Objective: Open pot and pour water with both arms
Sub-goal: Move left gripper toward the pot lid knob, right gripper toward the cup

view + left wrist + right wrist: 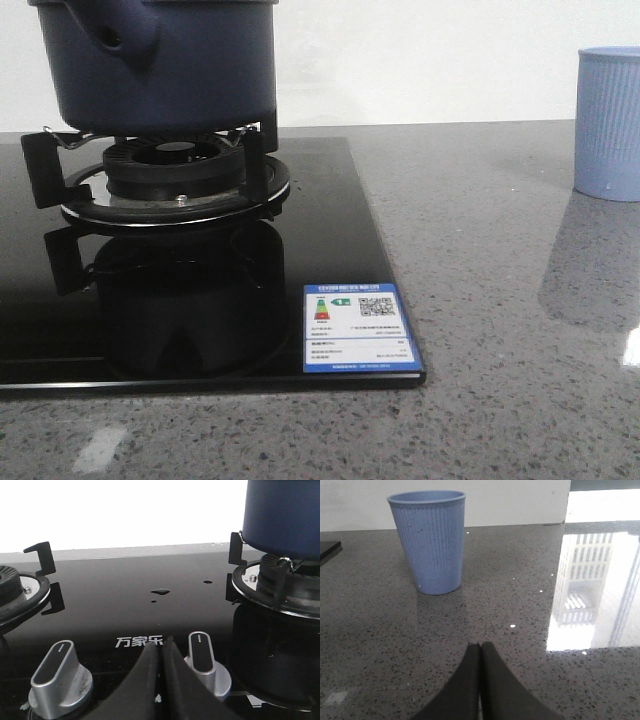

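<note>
Your large round navy-blue pot (285,517) sits on the black burner grate (272,582), well apart from your clenched left hand (161,652); right hand (480,652) clenched, empty.

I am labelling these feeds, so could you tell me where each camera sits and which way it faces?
Front: low over the countertop, facing the pot on its burner; no arm shows.
Left wrist: on the left arm, facing the stove knobs; shut left gripper shows.
Right wrist: facing the cup; shut right gripper shows.
Front and left wrist share the pot.
</note>
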